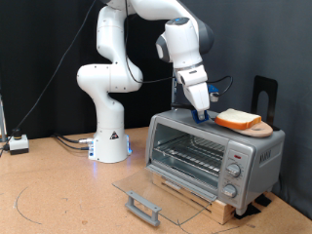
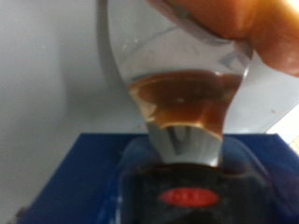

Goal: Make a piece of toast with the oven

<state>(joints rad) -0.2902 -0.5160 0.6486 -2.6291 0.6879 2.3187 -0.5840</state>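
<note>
The silver-grey oven point(image 1: 210, 156) stands on the table at the exterior view's right. Its glass door point(image 1: 146, 188) lies open and flat in front, and the wire rack inside is bare. The piece of toast point(image 1: 237, 120) lies on a round light-wood board point(image 1: 259, 127) on top of the oven. My gripper point(image 1: 204, 114) is down at the oven's top, right beside the toast's left edge. The wrist view is blurred. It shows a shiny utensil held in my gripper against the grey oven top and an orange-brown blur point(image 2: 266, 33) close by.
The door's grey handle point(image 1: 143, 207) sticks out towards the table's front. A wooden block point(image 1: 207, 201) props the oven. A black stand point(image 1: 265, 97) rises behind the oven. My white base point(image 1: 109, 146) with cables is at centre left, and a small white box point(image 1: 18, 142) at far left.
</note>
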